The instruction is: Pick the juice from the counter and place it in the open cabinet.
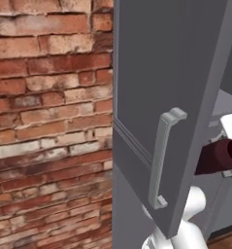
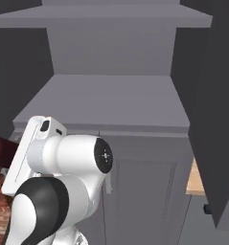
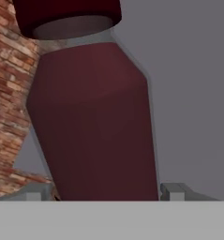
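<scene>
Hand view, 1 juice (image 3: pixel 92 117), tool (image 3: pixel 104 192) gripping

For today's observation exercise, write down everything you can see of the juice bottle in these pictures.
The juice is a dark maroon, matt, plastic-looking bottle with sloping shoulders, a short grey neck and a darker maroon cap. In the hand view it stands between the gripper fingertips, tilted slightly, grey cabinet behind it and brick wall to one side. In the left base view it shows past the edge of the open cabinet door.

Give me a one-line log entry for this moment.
phase: carry | gripper: shut on juice | juice: lifted, beside cabinet door | shelf: bare
</scene>
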Tool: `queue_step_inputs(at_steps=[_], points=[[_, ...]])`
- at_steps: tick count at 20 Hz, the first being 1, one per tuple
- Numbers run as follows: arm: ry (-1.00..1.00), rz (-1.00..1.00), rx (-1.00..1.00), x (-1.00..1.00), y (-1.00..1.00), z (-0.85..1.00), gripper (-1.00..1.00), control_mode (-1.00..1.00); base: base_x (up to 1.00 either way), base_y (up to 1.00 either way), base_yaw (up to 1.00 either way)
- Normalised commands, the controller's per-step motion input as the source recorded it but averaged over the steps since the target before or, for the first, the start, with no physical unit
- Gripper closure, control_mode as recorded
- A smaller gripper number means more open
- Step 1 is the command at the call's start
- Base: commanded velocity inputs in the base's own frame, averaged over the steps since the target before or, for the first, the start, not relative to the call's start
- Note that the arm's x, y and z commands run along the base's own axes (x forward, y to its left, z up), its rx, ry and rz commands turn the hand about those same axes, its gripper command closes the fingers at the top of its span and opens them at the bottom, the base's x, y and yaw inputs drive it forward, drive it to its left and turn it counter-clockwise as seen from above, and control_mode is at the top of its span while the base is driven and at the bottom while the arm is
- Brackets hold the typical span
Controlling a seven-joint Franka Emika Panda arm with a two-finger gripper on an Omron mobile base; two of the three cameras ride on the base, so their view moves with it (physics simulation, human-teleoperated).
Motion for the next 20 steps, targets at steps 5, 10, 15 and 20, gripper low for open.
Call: queue_step_inputs(at_steps=[5,10,15,20], points=[[0.00,0.00,0.00,0.00,0.00,0.00,1.00,1.00,1.00,0.00,0.20],[0.00,0.00,0.00,0.00,0.00,0.00,1.00,1.00,0.96,0.00,0.24],[0.00,0.00,0.00,0.00,0.00,0.00,1.00,1.00,0.88,0.00,0.23],[0.00,0.00,0.00,0.00,0.00,0.00,1.00,1.00,0.94,0.00,0.21]])
